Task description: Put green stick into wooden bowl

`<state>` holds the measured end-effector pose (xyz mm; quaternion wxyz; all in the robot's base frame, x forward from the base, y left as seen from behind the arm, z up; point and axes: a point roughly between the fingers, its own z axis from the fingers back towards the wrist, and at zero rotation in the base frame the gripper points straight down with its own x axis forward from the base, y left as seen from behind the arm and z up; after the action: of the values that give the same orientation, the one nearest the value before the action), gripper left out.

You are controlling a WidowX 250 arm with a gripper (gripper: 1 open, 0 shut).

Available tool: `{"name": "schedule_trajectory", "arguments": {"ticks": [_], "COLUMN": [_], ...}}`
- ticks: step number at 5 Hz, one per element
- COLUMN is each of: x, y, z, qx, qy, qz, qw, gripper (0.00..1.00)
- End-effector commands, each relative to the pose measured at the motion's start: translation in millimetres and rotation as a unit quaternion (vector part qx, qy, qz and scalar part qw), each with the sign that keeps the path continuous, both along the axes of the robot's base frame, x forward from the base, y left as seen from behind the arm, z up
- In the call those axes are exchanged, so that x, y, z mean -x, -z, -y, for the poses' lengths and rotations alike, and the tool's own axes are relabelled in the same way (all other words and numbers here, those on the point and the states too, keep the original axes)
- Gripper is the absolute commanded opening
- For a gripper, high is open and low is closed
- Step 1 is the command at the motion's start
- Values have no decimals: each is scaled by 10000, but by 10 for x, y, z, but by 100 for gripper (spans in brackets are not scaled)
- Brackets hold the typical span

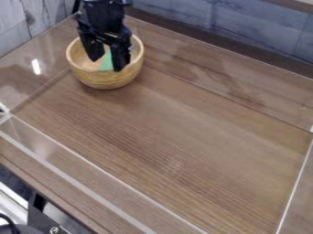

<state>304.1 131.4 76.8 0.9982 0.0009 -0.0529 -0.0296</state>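
Clear low walls [73,187] around wooden worktop [184,119]; black hand [106,57] down inside wooden bowl [86,75], fingers spread either side of green stick [110,59], partly hiding it

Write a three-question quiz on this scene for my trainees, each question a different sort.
1. True or false: the bright green flat rectangular stick lies inside the round light tan wooden bowl.
2. Where is the black gripper? A) over the bowl B) at the table's near edge C) outside the clear walls
3. Fill in: the bowl sits on a ____ table.

Key: 1 true; 2 A; 3 wooden.
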Motion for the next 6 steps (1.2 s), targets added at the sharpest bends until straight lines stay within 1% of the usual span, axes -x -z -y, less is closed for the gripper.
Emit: {"name": "schedule_trajectory", "arguments": {"ticks": [1,2,4,5,6], "x": [-124,-185,-225,-290,-325], "y": [-147,-128,-3,-141,-283], "z": [-113,-168,-348,-357,-334], "qx": [-111,-101,-58,11,100], "qy": [177,351,404,463,527], "qz": [319,340,357,399,452], "qw": [9993,9988,9985,9981,9975], "gripper": [100,100,100,100,100]}}
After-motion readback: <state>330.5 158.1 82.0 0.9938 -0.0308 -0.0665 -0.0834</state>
